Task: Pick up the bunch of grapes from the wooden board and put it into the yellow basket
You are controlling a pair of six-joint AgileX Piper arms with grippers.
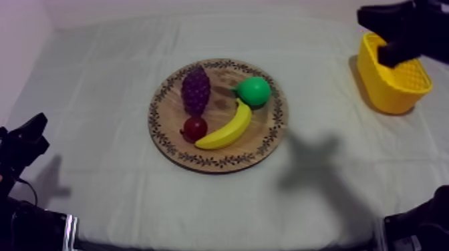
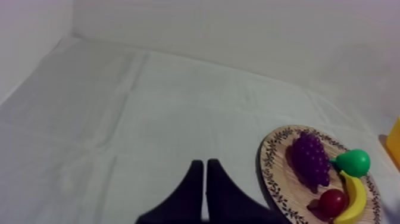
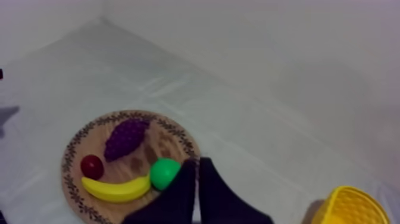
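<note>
The purple bunch of grapes (image 1: 196, 89) lies on the round wooden board (image 1: 220, 150) at mid-table, left of a green pear (image 1: 254, 91). The yellow basket (image 1: 393, 77) stands at the far right. My right gripper (image 1: 374, 19) hangs high above the basket's far rim, well away from the board. In the right wrist view its fingers (image 3: 197, 170) lie together as a narrow wedge, shut on nothing, between the pear and the basket (image 3: 351, 208). My left gripper (image 1: 39, 124) rests low at the left; its fingers (image 2: 205, 173) are shut and empty, left of the grapes (image 2: 311, 158).
A banana (image 1: 227, 130) and a small red fruit (image 1: 195, 127) share the board in front of the grapes. The right arm's shadow falls on the cloth right of the board. Open cloth lies between the board and the basket.
</note>
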